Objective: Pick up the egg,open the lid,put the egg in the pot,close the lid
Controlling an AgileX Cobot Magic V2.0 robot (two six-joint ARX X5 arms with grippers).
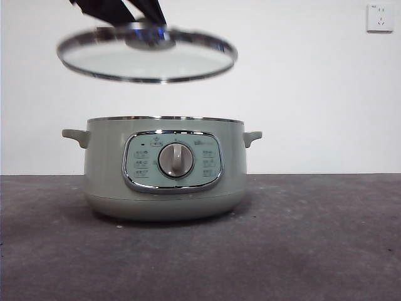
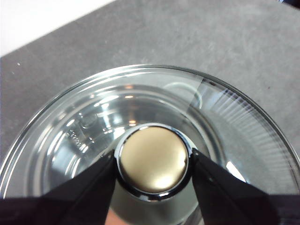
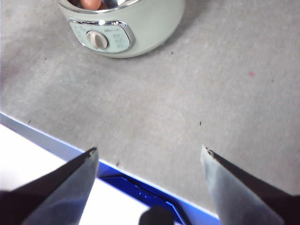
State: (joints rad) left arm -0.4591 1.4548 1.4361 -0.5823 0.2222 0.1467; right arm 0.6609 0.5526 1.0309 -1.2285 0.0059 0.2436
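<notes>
Left tool (image 2: 153,165): pinching lid (image 1: 147,58) knob, lid held above open pot (image 1: 164,168) | Egg (image 3: 90,3): inside pot | Right tool (image 3: 149,161): spread, parked clear over surface (image 1: 313,251) | Judged remaining: close lid

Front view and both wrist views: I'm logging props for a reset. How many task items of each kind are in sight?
Round glass lid with metal rim, held by the left gripper: 1
Pale sage-green electric pot: 1
Brown-orange egg, inside the pot: 1
Total: 3
</notes>
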